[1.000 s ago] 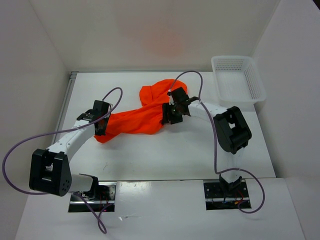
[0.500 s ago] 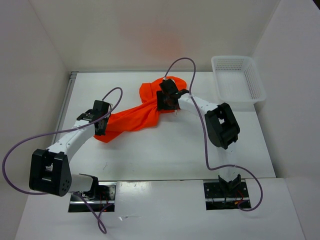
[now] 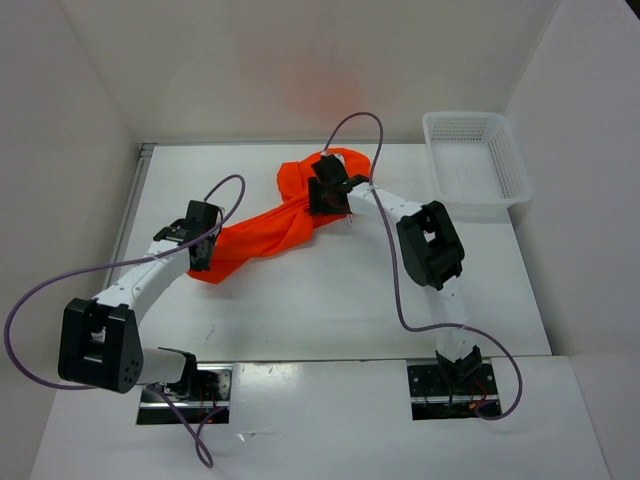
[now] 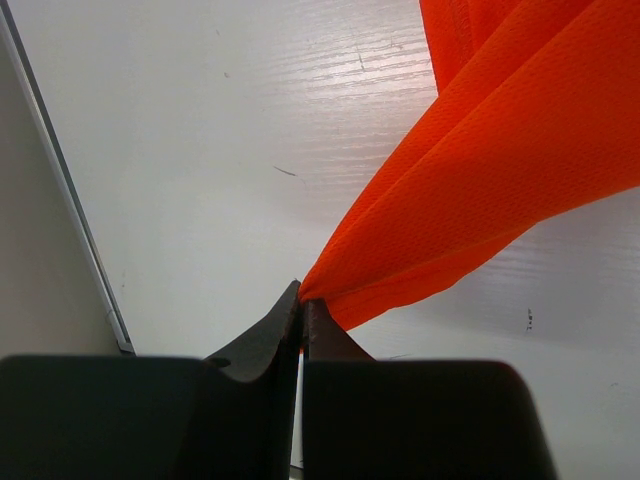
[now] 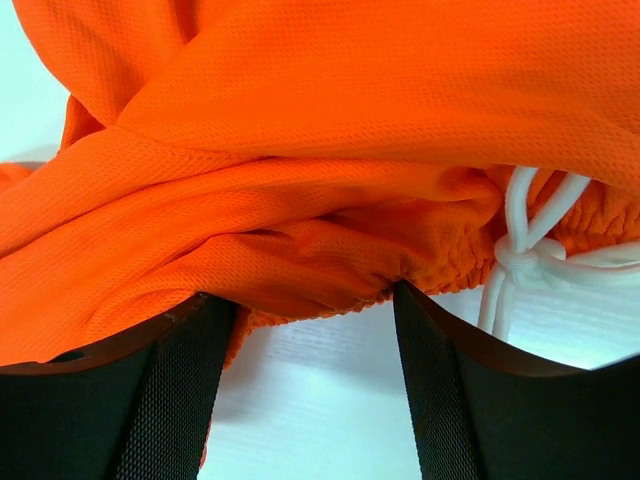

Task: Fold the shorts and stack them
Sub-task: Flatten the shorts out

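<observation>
The bright orange soft mesh-fabric shorts (image 3: pixel 268 226) lie stretched across the far middle of the white table (image 3: pixel 330 300). The left gripper (image 4: pixel 301 312) is clenched on their near-left corner. The right gripper (image 5: pixel 312 300) is released, straddling the gathered waistband beside the white drawstring (image 5: pixel 520 250).

No text, label, brand, number or sign can be read in any of the views. The orange shorts (image 3: pixel 265 232), their white drawstring (image 5: pixel 520 255) and the white mesh basket (image 3: pixel 476 158) carry no visible print. The arms, their base plates and the table (image 3: pixel 330 300) show no legible marking either.
</observation>
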You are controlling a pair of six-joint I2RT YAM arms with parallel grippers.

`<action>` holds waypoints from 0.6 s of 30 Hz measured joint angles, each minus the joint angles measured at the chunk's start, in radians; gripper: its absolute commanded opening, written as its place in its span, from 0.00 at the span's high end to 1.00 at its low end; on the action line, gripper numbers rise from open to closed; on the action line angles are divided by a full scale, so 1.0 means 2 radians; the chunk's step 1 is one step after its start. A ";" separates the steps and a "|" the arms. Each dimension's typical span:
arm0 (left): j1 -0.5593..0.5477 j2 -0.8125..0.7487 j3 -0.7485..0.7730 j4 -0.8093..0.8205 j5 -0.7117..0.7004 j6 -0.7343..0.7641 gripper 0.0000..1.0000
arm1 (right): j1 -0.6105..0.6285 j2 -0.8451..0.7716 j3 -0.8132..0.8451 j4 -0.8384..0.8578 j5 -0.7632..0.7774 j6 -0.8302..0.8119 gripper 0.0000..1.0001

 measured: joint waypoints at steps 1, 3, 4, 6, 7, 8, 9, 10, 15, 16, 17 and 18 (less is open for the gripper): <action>0.000 -0.001 0.000 0.000 0.000 0.000 1.00 | 0.001 0.002 0.003 0.000 0.003 -0.002 0.29; 0.000 -0.002 -0.002 0.000 0.000 0.000 1.00 | 0.002 0.007 0.005 0.005 0.006 -0.008 0.29; 0.000 -0.002 -0.003 0.000 -0.001 0.000 1.00 | 0.002 0.010 0.005 0.007 0.008 -0.011 0.29; 0.000 -0.002 -0.003 0.000 -0.001 0.000 1.00 | 0.004 0.018 0.005 0.019 0.010 -0.023 0.32; 0.000 -0.003 -0.003 0.000 -0.002 0.000 1.00 | 0.005 0.023 0.004 0.028 0.012 -0.034 0.44; 0.000 -0.003 -0.003 0.000 -0.002 0.000 1.00 | 0.006 0.027 0.003 0.033 0.015 -0.045 0.49; 0.000 -0.004 -0.003 0.000 -0.002 0.000 1.00 | 0.008 0.030 -0.001 0.040 0.018 -0.055 0.55; 0.000 -0.004 -0.003 0.000 -0.002 0.000 1.00 | 0.010 0.033 -0.002 0.045 0.021 -0.063 0.76; 0.000 -0.009 -0.006 0.000 -0.006 0.000 1.00 | 0.014 0.027 -0.024 0.077 0.025 -0.094 1.00; 0.000 -0.011 -0.007 0.000 -0.006 0.000 1.00 | 0.014 0.020 -0.037 0.087 0.025 -0.098 1.00; 0.000 -0.013 -0.008 0.001 -0.006 0.000 1.00 | 0.014 0.009 -0.055 0.093 0.024 -0.105 1.00; 0.000 -0.015 -0.009 0.000 -0.007 0.000 1.00 | 0.014 -0.009 -0.079 0.094 0.024 -0.114 1.00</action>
